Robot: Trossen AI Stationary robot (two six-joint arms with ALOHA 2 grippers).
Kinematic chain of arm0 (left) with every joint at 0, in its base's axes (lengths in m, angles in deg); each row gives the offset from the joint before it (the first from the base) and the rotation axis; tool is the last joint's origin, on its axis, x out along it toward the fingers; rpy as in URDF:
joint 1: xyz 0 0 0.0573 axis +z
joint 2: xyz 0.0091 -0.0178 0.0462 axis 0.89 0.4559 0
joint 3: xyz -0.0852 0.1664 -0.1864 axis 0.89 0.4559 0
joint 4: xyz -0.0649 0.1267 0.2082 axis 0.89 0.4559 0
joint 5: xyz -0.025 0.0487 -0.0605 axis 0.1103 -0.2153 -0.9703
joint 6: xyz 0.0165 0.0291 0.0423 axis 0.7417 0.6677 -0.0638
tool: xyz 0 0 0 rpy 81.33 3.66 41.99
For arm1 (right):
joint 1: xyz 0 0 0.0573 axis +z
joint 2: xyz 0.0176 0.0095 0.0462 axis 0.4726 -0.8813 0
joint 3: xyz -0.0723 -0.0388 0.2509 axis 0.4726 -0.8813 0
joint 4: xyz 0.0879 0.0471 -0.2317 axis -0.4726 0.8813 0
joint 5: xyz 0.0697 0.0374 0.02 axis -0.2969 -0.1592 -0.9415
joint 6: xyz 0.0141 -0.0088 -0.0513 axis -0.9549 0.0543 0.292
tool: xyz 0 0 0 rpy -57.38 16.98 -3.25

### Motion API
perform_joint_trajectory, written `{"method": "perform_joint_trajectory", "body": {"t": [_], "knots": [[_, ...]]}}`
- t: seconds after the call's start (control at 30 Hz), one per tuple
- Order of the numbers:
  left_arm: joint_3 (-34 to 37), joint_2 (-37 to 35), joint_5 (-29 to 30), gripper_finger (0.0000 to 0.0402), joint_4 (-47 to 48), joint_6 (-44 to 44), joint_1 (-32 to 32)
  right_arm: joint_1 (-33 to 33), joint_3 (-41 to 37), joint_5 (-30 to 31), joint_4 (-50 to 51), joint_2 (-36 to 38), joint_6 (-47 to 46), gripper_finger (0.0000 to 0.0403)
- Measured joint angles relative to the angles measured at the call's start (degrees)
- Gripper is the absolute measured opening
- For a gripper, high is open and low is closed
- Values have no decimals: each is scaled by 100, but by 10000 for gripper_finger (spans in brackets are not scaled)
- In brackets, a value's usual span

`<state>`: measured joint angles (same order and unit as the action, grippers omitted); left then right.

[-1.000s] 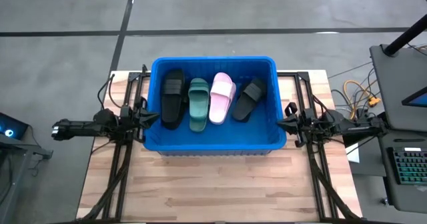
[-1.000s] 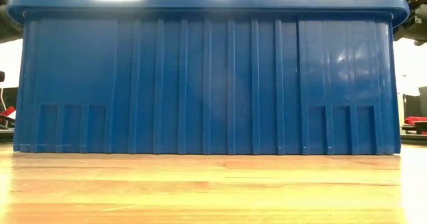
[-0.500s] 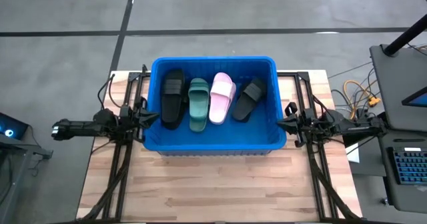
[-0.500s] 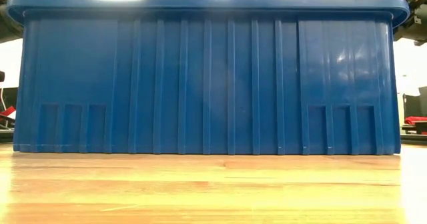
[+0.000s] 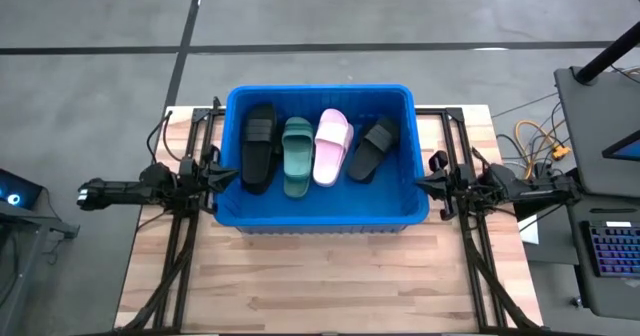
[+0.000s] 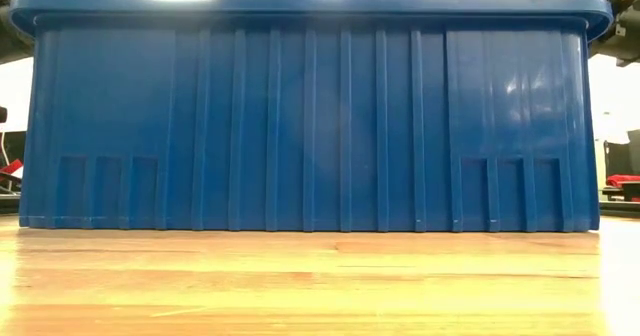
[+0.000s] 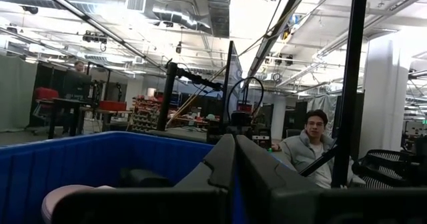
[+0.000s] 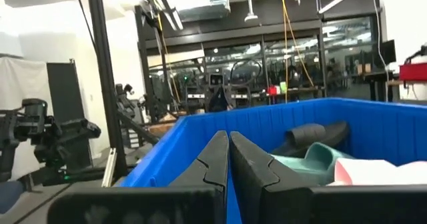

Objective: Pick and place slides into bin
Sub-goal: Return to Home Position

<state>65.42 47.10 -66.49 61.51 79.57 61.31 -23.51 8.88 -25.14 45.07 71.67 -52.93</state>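
Slides lie in four places inside the bin [image 5: 320, 92], which stands at the centre of the high view on the wooden table [image 5: 320, 276]. From left to right the top ones are a black slide [image 5: 259, 146], a green slide [image 5: 297, 156], a pink slide [image 5: 332, 146] and a second black slide [image 5: 372, 148], the last one skewed against the bin's right wall. I see no slide on the table outside the bin.

Tool state: my left gripper [image 5: 228, 179] sits just outside the bin's left wall and my right gripper [image 5: 421, 186] just outside its right wall. Both wrist views show the fingers pressed together with nothing between them.

Handling, in my judgement: these rubber slides should be light, flexible and not fragile, with a surface that grips rather than slips. The wide strap is the best place to take hold, pinched across its arch. The sole edge is second best, since a soft sole may bend under its own hang.

Change from the earlier frames: none found in the bin, the slides or my left arm. My right arm may have shifted very slightly at the right of the high view, but I cannot confirm it.
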Motion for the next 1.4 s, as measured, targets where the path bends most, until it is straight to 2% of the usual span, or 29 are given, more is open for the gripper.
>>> {"method": "perform_joint_trajectory", "body": {"t": [1.4], "knots": [[0, 1, -4, 0, -9, 21, 4, 0, 22, -24, -78, -36, -29, 8]]}}
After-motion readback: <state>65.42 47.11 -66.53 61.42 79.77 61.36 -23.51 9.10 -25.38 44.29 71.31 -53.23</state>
